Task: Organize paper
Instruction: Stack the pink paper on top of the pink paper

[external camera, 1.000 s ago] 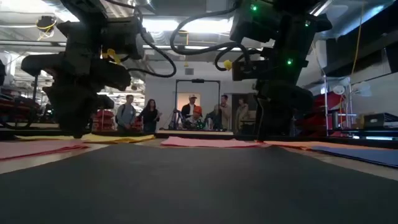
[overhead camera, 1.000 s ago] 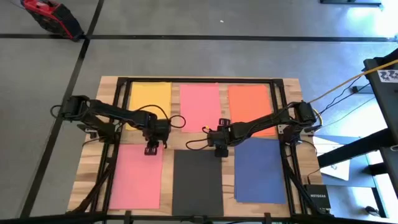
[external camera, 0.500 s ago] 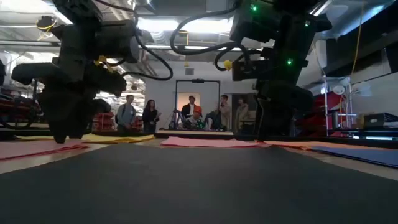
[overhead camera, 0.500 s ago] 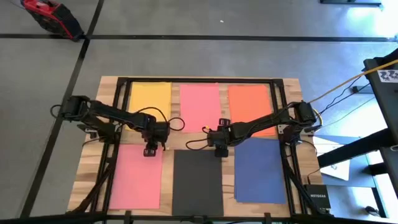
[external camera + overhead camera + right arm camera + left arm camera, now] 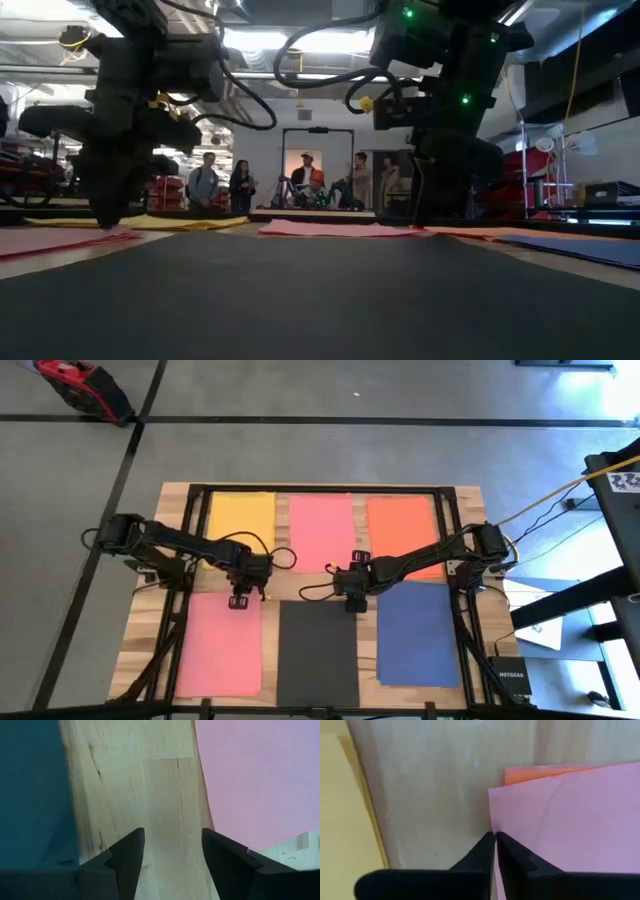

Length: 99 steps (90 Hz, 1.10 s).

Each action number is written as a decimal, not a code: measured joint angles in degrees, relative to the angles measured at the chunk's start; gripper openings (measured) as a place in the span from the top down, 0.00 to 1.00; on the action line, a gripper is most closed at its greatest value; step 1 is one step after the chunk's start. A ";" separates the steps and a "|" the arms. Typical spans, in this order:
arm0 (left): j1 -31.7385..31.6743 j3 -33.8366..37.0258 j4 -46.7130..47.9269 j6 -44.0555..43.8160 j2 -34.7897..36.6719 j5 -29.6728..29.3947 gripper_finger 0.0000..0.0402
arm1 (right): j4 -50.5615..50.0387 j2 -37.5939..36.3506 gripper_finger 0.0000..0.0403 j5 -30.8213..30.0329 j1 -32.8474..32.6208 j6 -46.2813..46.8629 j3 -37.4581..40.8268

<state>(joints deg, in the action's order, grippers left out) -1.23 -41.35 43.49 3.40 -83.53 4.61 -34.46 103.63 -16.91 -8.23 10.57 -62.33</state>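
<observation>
Six sheets of paper lie flat on the wooden table: yellow [image 5: 241, 517], pink [image 5: 322, 532] and orange [image 5: 401, 525] along the far side, pink [image 5: 218, 650], black [image 5: 318, 655] and dark blue [image 5: 418, 635] along the near side. My left gripper [image 5: 495, 839] is shut at the near pink sheet's far edge. An orange sheet [image 5: 545, 770] peeks out from under that pink sheet. My right gripper [image 5: 172, 845] stands open over bare wood between the black sheet and the far pink sheet [image 5: 260, 780], touching nothing. My left gripper comes down from above onto the near pink sheet's far edge [image 5: 491, 822], close to its far right corner. The edge runs into the slit between the two shut fingers. The rest of the sheet lies on the table and on the orange sheet below it.
A dark metal frame [image 5: 320, 489] runs round the table's edges. Bare wood strips [image 5: 430, 795] separate the sheets. People stand in the room beyond the far edge [image 5: 300, 185]. A red tool [image 5: 85, 382] lies on the floor at the far left.
My left gripper has shifted a little toward the table's left edge, turned slightly, and come down onto the near pink sheet's far edge.
</observation>
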 joint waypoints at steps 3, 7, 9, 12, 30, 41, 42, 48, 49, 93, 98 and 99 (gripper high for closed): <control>0.00 -0.45 0.28 0.00 0.00 0.02 1.00 | 0.00 0.00 0.53 0.00 0.00 0.00 0.00; 0.00 -1.25 0.81 0.09 0.00 0.02 1.00 | -0.03 0.00 0.53 0.00 0.00 -0.03 0.00; 0.02 -1.65 1.11 0.23 0.00 0.03 1.00 | -0.09 0.00 0.53 0.00 0.00 -0.11 0.00; 0.02 -2.21 1.58 0.31 0.00 0.04 1.00 | -0.17 0.00 0.53 0.00 0.00 -0.29 0.00; 0.00 -6.38 2.96 0.37 0.00 0.04 1.00 | -9.07 0.00 0.53 -1.08 -0.02 -0.33 -4.97; 0.02 -8.43 2.77 0.51 0.02 0.04 1.00 | -16.33 0.00 0.58 -3.76 -0.09 -0.38 -10.14; 0.01 -8.57 2.80 0.54 0.02 0.04 1.00 | -16.84 0.00 0.58 -4.01 -0.09 -0.37 -10.56; 0.01 -9.32 2.83 0.54 0.02 0.04 1.00 | -20.29 -0.02 0.63 -5.56 -0.09 -0.49 -12.56; 0.00 -9.45 2.82 0.53 0.02 0.04 1.00 | -20.94 -0.02 0.64 -5.84 -0.09 -0.54 -12.85; -0.35 -9.87 -0.63 0.35 2.74 -0.79 1.00 | -17.61 -12.67 0.98 -14.93 -0.06 6.53 -1.47; -0.20 -9.87 -0.60 0.26 3.06 -0.79 1.00 | -11.12 -15.75 0.98 -13.48 -0.06 8.58 2.13; -0.20 -9.87 -0.64 0.23 3.10 -0.79 1.00 | -9.42 -16.35 0.98 -12.90 -0.06 8.82 2.96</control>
<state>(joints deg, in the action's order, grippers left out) -1.43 -51.22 42.86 3.62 -80.42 3.81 -43.88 87.28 -29.81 -8.29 19.39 -59.36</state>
